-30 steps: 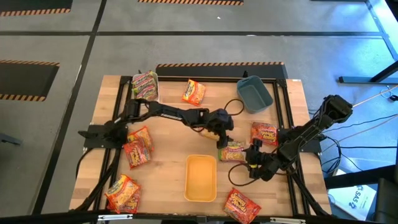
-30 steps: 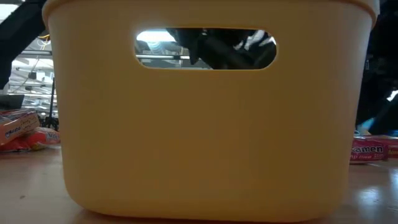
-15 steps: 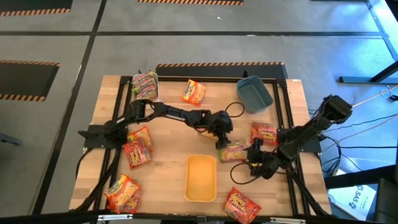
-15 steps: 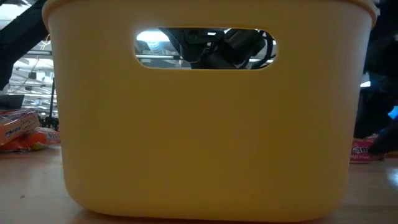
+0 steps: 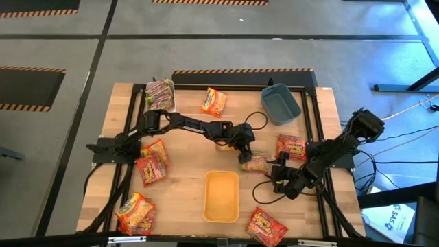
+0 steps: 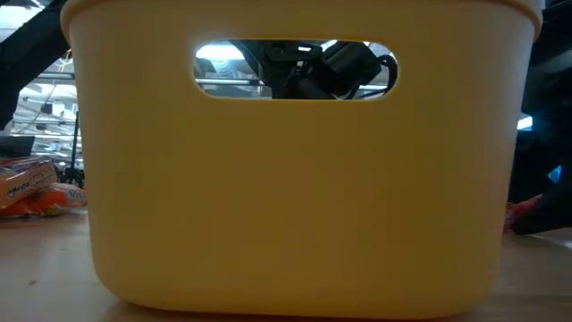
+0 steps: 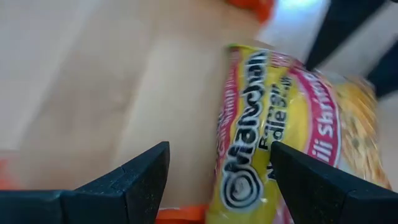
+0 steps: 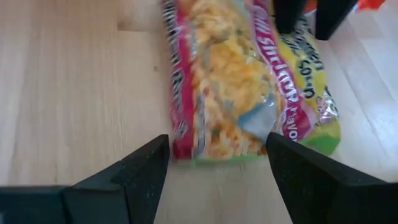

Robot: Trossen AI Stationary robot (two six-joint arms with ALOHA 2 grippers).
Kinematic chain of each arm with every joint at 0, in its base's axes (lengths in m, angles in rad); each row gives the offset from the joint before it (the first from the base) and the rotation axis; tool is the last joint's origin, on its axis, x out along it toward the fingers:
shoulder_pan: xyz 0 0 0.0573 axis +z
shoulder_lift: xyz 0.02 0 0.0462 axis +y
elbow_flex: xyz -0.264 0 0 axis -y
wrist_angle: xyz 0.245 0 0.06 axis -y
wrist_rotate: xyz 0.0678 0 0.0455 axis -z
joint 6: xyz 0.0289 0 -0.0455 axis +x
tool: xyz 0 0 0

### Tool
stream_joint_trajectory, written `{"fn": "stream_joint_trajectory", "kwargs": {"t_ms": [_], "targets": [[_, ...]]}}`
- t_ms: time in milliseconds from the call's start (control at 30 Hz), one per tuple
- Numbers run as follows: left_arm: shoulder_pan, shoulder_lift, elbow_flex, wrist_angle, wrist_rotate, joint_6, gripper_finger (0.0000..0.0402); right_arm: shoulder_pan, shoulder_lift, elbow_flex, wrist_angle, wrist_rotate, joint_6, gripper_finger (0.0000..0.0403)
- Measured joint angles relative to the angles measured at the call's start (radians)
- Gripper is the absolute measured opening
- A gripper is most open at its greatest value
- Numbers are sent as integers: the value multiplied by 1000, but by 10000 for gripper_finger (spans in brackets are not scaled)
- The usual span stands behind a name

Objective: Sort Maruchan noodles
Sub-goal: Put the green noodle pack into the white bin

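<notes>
1. Centrally, a green-pink packet [image 5: 256,163] lies flat on the wooden counter [image 5: 185,158], a crinkly, glossy plastic rectangle printed with yellow noodles and pink bands.
2. From either side the two claws meet at it. The left claw [image 5: 244,156] is at its one short end with its fingers spread, nothing between them; in its wrist view the packet [image 7: 292,137] lies just ahead of the dark fingertips [image 7: 134,180].
3. The right claw [image 5: 276,171] sits at the opposite end, fingers also spread and empty; its wrist view shows the packet [image 8: 249,81] lengthwise ahead, with the other arm's dark fingers [image 8: 305,15] at the far end.
4. Just below the packet stands a smooth yellow bin [image 5: 221,196], oblong with rounded corners. In the low view its wall [image 6: 295,197] blocks nearly everything; only a dark arm part shows through the handle slot.
5. A blue bin [image 5: 280,103] stands at the far right of the counter, and a white bin [image 5: 160,94] at the far left holds green-pink packets.
6. Other packets lie scattered: an orange one [image 5: 214,101] near the far edge, a red one [image 5: 291,146] beside the right arm, two [image 5: 152,161] by the left arm, two [image 5: 136,213] at the near left corner and one [image 5: 265,226] at the near right.
7. Black rails [image 5: 312,123] frame the counter.
</notes>
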Motion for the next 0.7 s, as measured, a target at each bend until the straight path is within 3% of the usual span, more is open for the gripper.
{"fn": "stream_joint_trajectory", "kwargs": {"t_ms": [167, 367, 700], "targets": [[7, 1, 0, -7, 187, -33, 273, 0, 0, 0, 4, 6, -5, 264], [7, 6, 0, -6, 236, -40, 267, 0, 3, -2, 48, 29, -58, 264], [14, 42, 1, 40, 290, -16, 159, 0, 4, -3, 57, 61, -66, 264]]}}
